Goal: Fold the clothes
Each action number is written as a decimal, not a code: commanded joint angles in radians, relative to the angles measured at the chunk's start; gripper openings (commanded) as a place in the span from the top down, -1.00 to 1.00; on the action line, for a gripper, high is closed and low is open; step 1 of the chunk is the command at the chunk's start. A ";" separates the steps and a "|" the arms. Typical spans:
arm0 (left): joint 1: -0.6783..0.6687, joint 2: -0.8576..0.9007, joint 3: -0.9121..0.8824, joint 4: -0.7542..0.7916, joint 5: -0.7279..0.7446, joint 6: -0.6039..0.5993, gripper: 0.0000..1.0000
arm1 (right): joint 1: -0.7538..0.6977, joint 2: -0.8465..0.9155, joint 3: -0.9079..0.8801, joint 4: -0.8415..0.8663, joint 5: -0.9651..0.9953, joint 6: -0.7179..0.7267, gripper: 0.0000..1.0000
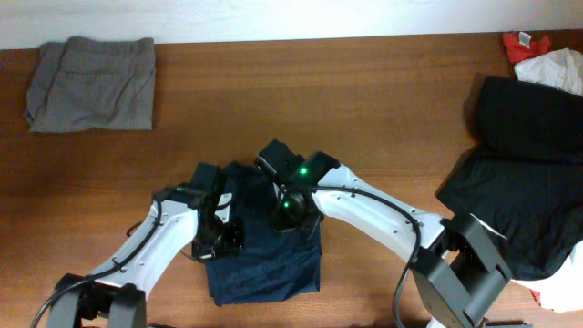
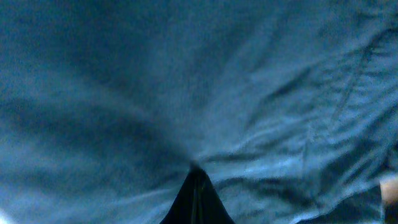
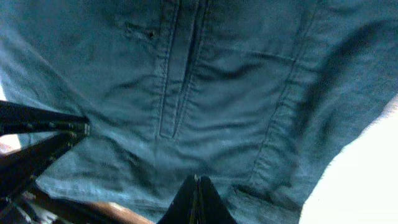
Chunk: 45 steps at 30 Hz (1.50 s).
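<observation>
Overhead, the navy clothes lie bunched by the front edge of the wooden desk, about midway along. Left wrist view, close in: left fingers pinched shut on soft cloth, creases fanning out from the tip. The right wrist view catches stitched seams, and right fingers closed on the fabric too.

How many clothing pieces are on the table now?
5: navy garment centre front; grey folded garment far left; black garment right; white cloth and red cloth far right corner. More may hide beneath the black.
</observation>
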State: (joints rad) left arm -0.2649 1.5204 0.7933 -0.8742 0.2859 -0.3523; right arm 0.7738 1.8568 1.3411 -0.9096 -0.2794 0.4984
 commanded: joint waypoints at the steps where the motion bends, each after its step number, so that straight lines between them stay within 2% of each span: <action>1: 0.006 0.003 -0.120 0.105 0.056 -0.083 0.99 | -0.003 0.005 -0.115 0.097 -0.076 0.033 0.92; 8: 0.006 0.003 -0.170 0.099 0.040 -0.174 0.98 | -0.025 0.022 -0.276 0.151 -0.023 0.042 0.92; 13: 0.006 -0.003 -0.152 0.026 -0.009 -0.175 0.99 | -0.113 0.023 -0.310 0.082 -0.019 0.045 0.92; 18: 0.006 -0.063 0.027 -0.227 -0.229 -0.199 0.99 | -0.227 -0.056 -0.234 -0.092 0.102 0.038 0.92; 21: 0.006 -0.118 0.145 -0.285 -0.256 -0.201 0.92 | -0.259 -0.148 -0.153 -0.181 0.112 -0.018 0.89; 22: 0.006 -0.135 0.164 -0.286 -0.256 -0.201 0.81 | -0.266 -0.169 -0.133 -0.199 0.122 -0.027 0.72; 23: 0.006 -0.147 0.172 -0.285 -0.251 -0.201 0.56 | -0.275 -0.188 -0.113 -0.216 0.137 -0.027 0.32; 24: 0.006 -0.159 0.174 -0.278 -0.239 -0.201 0.05 | -0.293 -0.213 -0.090 -0.230 0.148 -0.027 -0.61; 25: 0.006 -0.165 0.174 -0.273 -0.226 -0.201 -0.36 | -0.315 -0.232 -0.074 -0.233 0.150 -0.027 -0.97; 26: 0.006 -0.165 0.174 -0.267 -0.208 -0.201 -0.71 | -0.344 -0.246 -0.058 -0.232 0.150 -0.027 -0.97; 27: 0.006 -0.163 0.169 -0.258 -0.185 -0.201 -0.97 | -0.371 -0.252 -0.044 -0.233 0.150 -0.027 -0.97; 32: 0.005 -0.161 0.089 -0.174 -0.030 -0.201 -0.98 | -0.554 -0.254 -0.013 -0.228 0.153 -0.027 -0.97; 38: 0.005 -0.160 -0.146 0.136 0.177 -0.201 -0.99 | -0.734 -0.251 -0.013 -0.228 0.153 -0.026 -0.97; 41: 0.005 -0.160 -0.231 0.251 0.209 -0.201 -0.98 | -0.770 -0.251 -0.013 -0.238 0.153 -0.026 -0.97; 45: 0.005 -0.159 -0.261 0.297 0.205 -0.201 -0.97 | -0.767 -0.251 -0.013 -0.255 0.153 -0.026 -0.97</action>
State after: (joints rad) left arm -0.2615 1.3556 0.5659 -0.5957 0.4576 -0.5476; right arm 0.0071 1.6093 1.3148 -1.1618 -0.1383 0.4713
